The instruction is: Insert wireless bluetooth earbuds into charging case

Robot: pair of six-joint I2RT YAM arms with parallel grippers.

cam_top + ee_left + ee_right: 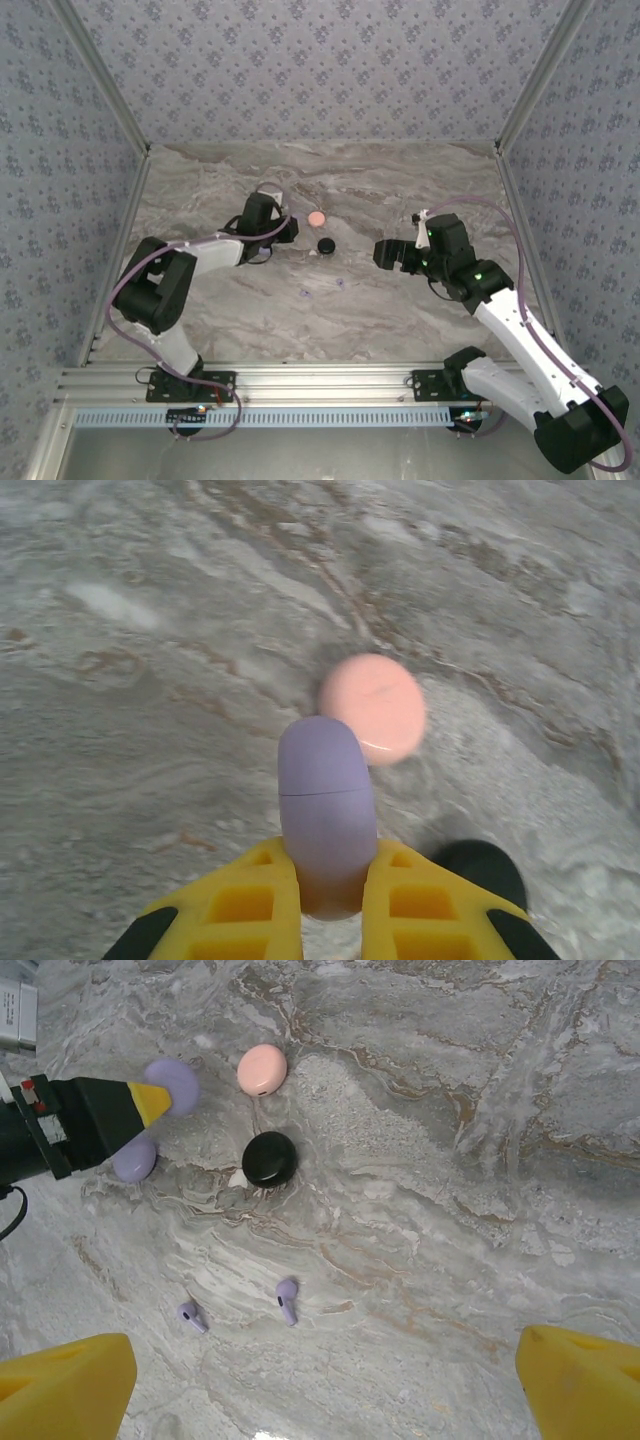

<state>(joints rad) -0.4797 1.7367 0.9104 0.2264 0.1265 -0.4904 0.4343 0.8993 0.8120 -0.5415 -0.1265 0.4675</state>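
**Left tool holds the case, earbuds loose**

The left tool is pinched on the closed lavender case, held edge-on just above the surface. The pink case and black case lie just beyond it. The right tool is spread wide and empty. Both lavender earbuds lie apart, near side of the cases, between the arms. The free right tool looks the better placed. No writing is legible.

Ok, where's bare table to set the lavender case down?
Bare marble lies between the black case and the right gripper, and along the back wall. It's crowded by the left gripper, with the pink case close; two lavender earbuds lie nearer the arm bases.
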